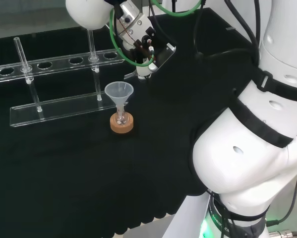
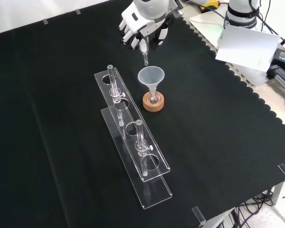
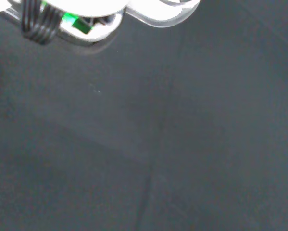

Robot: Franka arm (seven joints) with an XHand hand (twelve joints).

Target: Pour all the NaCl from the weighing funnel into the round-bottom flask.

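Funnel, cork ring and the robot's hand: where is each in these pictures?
Funnel (image 2: 151, 76): front view, on the cone's wide mouth.
Cork ring (image 2: 153, 102): front view, on the ring's side under the flask.
Hand (image 2: 141, 29): front view, on the curled fingers above the funnel.

A clear plastic rack (image 2: 132, 142) of 2 tiers lies lengthwise near the middle of the black cloth (image 2: 47, 142). 2 glass tubes (image 2: 140, 142) stand upright in its holes, 1 toward each end. White paper (image 2: 247, 45) lies beyond the cloth's scalloped edge.
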